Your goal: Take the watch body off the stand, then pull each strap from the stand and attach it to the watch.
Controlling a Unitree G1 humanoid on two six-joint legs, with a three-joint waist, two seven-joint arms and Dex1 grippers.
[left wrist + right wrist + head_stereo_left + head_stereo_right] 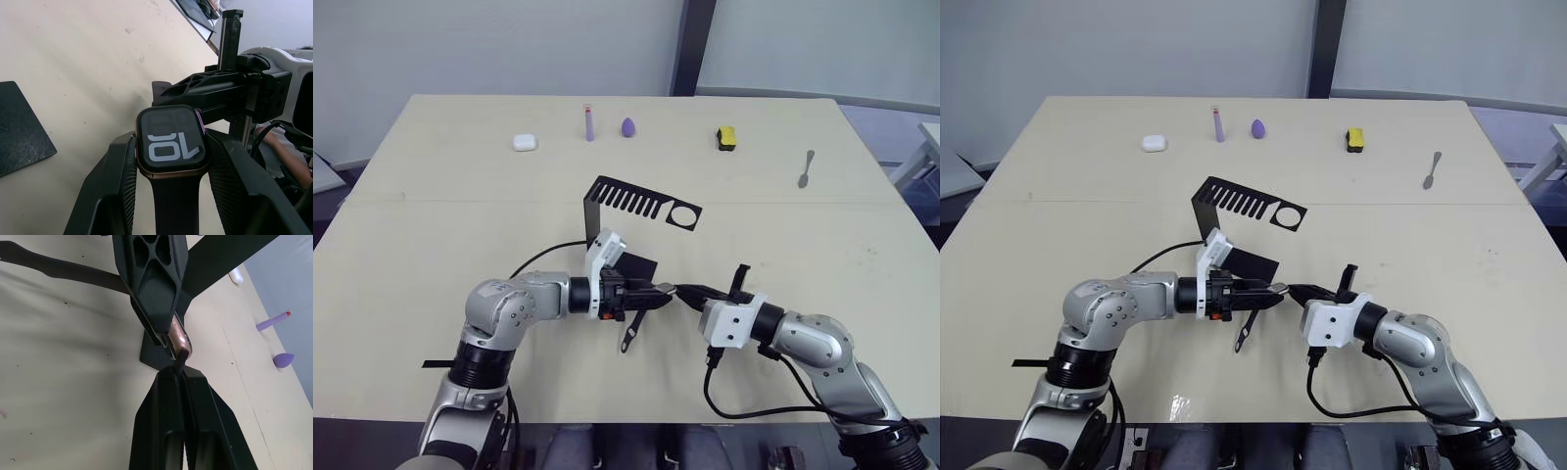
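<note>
Bench [431, 215], pale and wide, carries the stand [636, 208] near its middle, with the comb-slotted top plate and round hole reaching toward the robot's right. Just in front of the stand, the two hands meet tip to tip above the bench. Left hand [658, 295] is clamped on the watch body [170, 139], its fingers pressing the case from both sides; the screen shows white digits and the gold rim is visible. One strap [175, 205] is already joined to the case and runs back between the left fingers; its free end [628, 335] dangles below the hand. Right hand [181, 368] has its fingers together, pinched on a second strap [182, 363] whose end touches the edge of the watch body. Along the far side lie a white case [525, 142], a purple stick [589, 123], a purple egg-shaped thing [627, 127], a yellow-and-black block [726, 138] and a spoon [806, 168].
</note>
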